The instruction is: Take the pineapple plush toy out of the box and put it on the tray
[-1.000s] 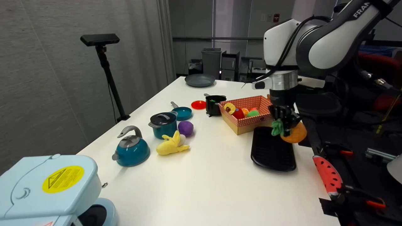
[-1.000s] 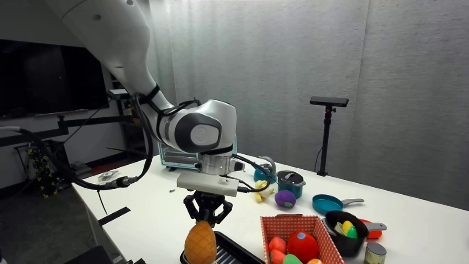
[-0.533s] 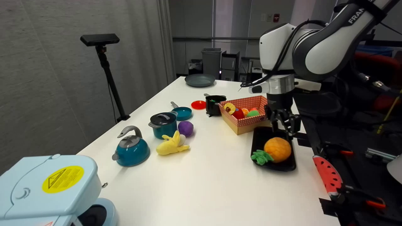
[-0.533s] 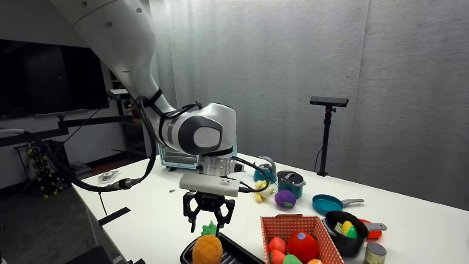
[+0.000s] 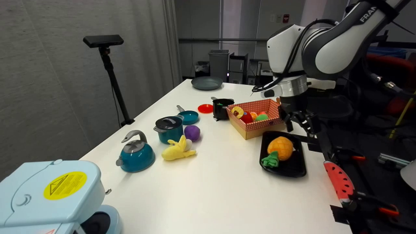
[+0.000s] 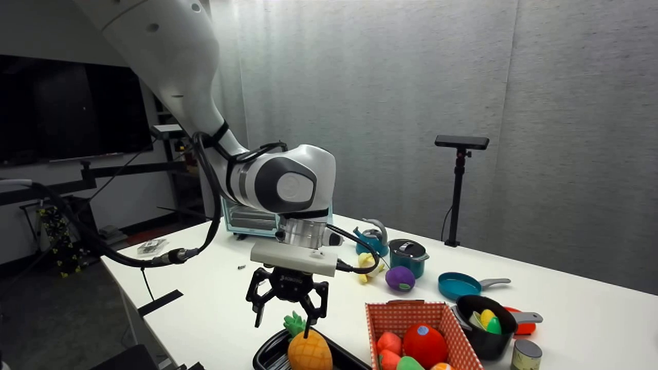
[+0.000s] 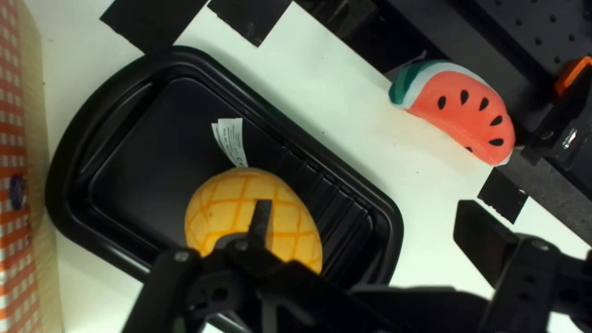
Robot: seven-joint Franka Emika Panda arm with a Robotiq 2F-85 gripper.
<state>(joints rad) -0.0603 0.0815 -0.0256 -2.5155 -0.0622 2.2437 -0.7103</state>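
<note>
The pineapple plush toy (image 5: pixel 282 148) lies on its side on the black tray (image 5: pixel 296 167), and its green leafy tuft rests at the tray's rim. Its orange body (image 7: pixel 231 203) and a white label show in the wrist view; the tuft is hidden there behind the gripper. Above the tray hangs my gripper (image 6: pixel 281 329), its jaws wide apart with nothing between them. One finger (image 7: pixel 261 217) overlaps the toy in the wrist view, the other is past the tray's end. The box (image 5: pixel 255 125), with red checked sides, stands beside the tray and holds several plush fruits.
A watermelon slice plush (image 5: pixel 339 182) lies at the table's edge near the tray. Across the table stand a teal kettle (image 5: pixel 138 157), a teal pot (image 5: pixel 170 131), a yellow plush (image 5: pixel 177 151), a purple plush (image 5: pixel 192 133) and a black pot (image 6: pixel 488 334).
The jaws opened and let go of the pineapple, which dropped onto the tray and shifted slightly towards the box. My gripper has tilted and moved a little towards the table's edge.
</note>
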